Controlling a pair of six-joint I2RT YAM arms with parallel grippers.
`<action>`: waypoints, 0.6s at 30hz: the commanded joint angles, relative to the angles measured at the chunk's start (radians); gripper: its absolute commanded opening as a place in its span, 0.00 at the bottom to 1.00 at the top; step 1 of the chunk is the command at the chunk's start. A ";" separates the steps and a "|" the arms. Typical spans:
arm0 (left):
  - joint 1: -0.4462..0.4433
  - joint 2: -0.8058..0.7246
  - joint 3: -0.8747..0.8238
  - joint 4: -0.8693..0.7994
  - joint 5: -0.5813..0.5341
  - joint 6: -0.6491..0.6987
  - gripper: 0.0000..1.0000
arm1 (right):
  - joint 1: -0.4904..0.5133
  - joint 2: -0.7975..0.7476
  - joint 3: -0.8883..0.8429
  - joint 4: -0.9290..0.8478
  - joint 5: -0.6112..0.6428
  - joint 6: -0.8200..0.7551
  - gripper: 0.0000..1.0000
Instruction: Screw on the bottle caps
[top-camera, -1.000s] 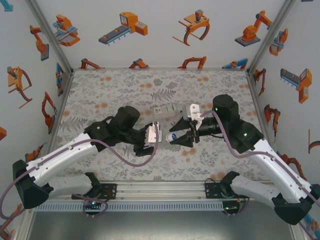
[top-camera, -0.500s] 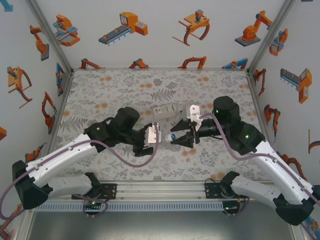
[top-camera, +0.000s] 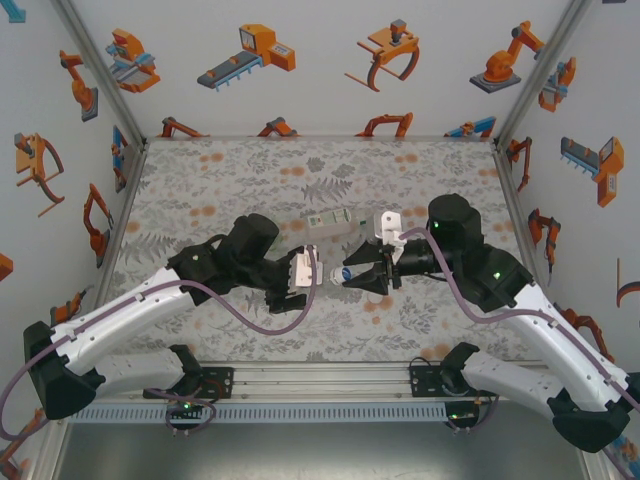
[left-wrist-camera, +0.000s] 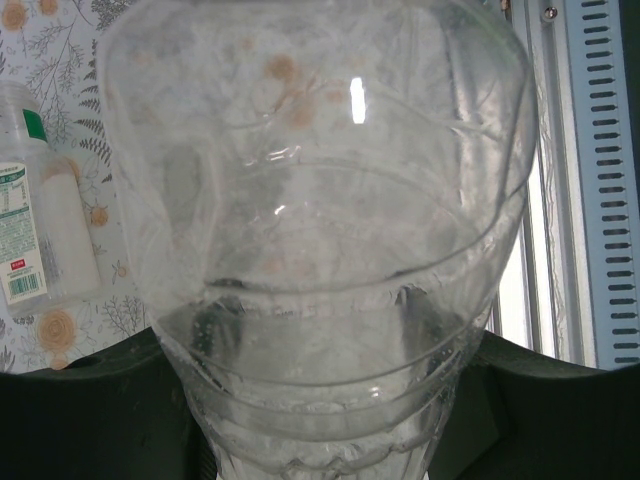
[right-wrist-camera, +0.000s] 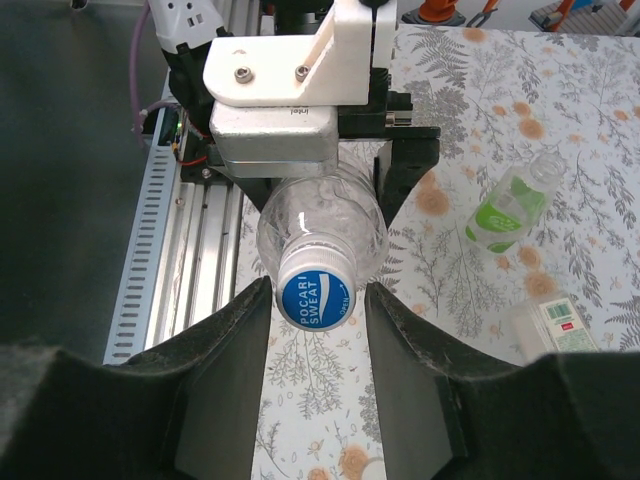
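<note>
The left gripper (top-camera: 303, 272) clenches the clear bottle (right-wrist-camera: 322, 225) mid-frame. The right gripper (right-wrist-camera: 318, 310) flanks its blue cap (right-wrist-camera: 315, 298), contact unclear. This looks like the tightening step; next, pinch and twist.

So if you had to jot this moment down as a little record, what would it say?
Left hand: shut on the clear bottle, held sideways above the table
Right hand: fingers either side of the blue cap on that bottle's neck; contact unclear
Green bottle: lying on the table
Labelled bottle: lying on the table, beyond the hands
Likely step: tightening the cap
</note>
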 joint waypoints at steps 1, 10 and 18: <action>-0.006 -0.002 0.011 0.015 0.012 0.014 0.00 | 0.012 -0.001 -0.005 0.013 0.000 -0.015 0.42; -0.006 -0.003 0.012 0.015 0.021 0.008 0.00 | 0.025 -0.001 -0.012 0.027 -0.008 -0.013 0.42; -0.006 0.001 0.017 0.015 0.027 0.006 0.00 | 0.044 0.007 -0.015 0.034 0.006 -0.010 0.40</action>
